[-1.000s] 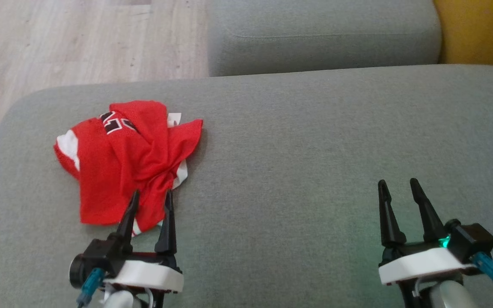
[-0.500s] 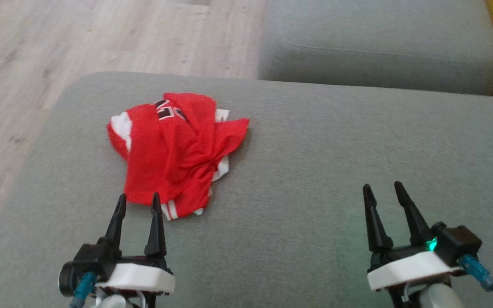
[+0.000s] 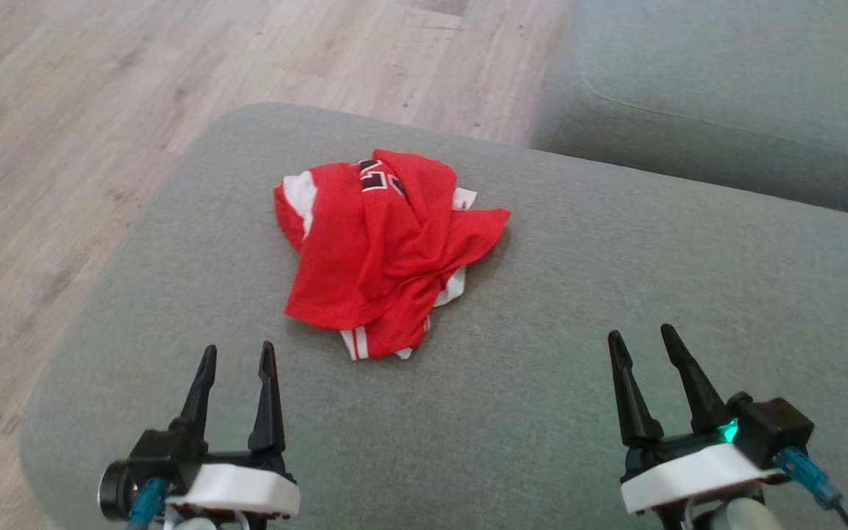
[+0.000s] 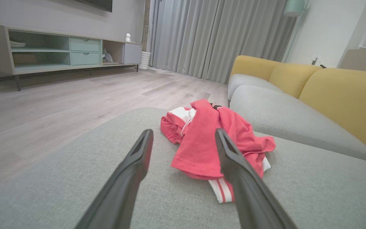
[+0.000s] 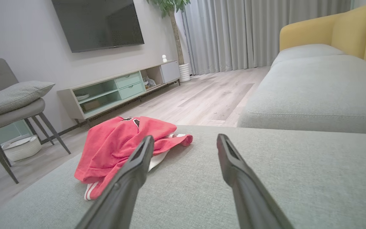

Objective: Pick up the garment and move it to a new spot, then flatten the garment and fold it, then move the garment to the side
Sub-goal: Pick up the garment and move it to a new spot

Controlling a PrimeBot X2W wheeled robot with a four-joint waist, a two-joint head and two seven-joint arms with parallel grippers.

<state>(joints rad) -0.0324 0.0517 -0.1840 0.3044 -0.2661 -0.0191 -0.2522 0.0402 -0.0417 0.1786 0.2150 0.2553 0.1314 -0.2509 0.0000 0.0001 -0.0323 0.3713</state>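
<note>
Two dark-fingered grippers are being held low over a grey cushion (image 3: 542, 383), each with its jaws parted and nothing being gripped. A crumpled red garment (image 3: 380, 250) with white trim and black lettering is lying on the cushion, ahead of the left gripper (image 3: 238, 346) and a little to the right of its jaws. It is lying further ahead of the right gripper (image 3: 641, 331), well off to the left of those jaws. Bare cushion is showing between the left fingertips and the garment's near hem. Pale wood floor (image 3: 100, 110) is lying beyond the garment, and a grey sofa seat (image 3: 726, 110) beyond the right jaws.

Against the picture of a second ago, the whole head view is being seen shifted, so the camera has turned. The garment's crumple is unchanged. The left fingertips, then overlapping the near hem, are now being seen short of it.

In the left wrist view, yellow backrests (image 4: 338, 95), grey curtains (image 4: 218, 35) and a low cabinet (image 4: 59, 51) are being shown, and the garment is partly covered by the right-hand finger. In the right wrist view, a wall television (image 5: 97, 22), a chair (image 5: 8, 116) bearing a checked pillow (image 5: 14, 95), and a pale basket (image 5: 21, 148) are being shown, left of the jaws.
</note>
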